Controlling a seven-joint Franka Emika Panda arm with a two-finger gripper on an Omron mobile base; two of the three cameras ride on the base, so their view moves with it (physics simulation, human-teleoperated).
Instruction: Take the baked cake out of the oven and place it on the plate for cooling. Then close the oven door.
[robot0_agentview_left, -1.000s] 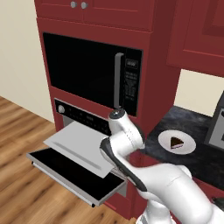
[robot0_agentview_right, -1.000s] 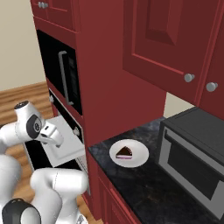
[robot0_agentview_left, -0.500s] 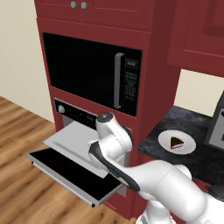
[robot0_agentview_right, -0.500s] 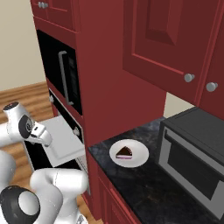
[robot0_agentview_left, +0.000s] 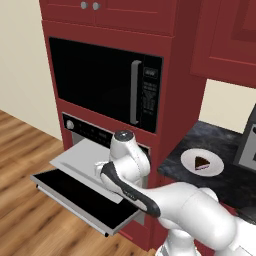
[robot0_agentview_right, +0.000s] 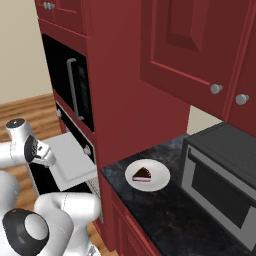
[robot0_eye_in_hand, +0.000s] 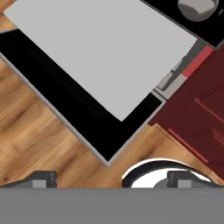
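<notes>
The built-in silver-grey oven (robot0_agentview_left: 80, 131) sits in the tall red cabinet column (robot0_agentview_left: 175, 100) below the black microwave (robot0_agentview_left: 105, 82), and its wide oven door (robot0_agentview_left: 85, 200) with dark glass hangs fully open, a pale grey flat tray (robot0_agentview_left: 90, 165) pulled out above it. On the dark speckled counter (robot0_agentview_right: 165, 210), near its front-left corner, the round white plate (robot0_agentview_right: 160, 175) carries the small dark brown cake slice (robot0_agentview_right: 142, 174), so the cake step looks done and only the door remains. The gripper (robot0_eye_in_hand: 111, 178) hovers over the door's corner, jaws spread wide and empty. The risk is swinging the door up against the extended tray, which would jam it, or the fingers slipping off the door edge.
</notes>
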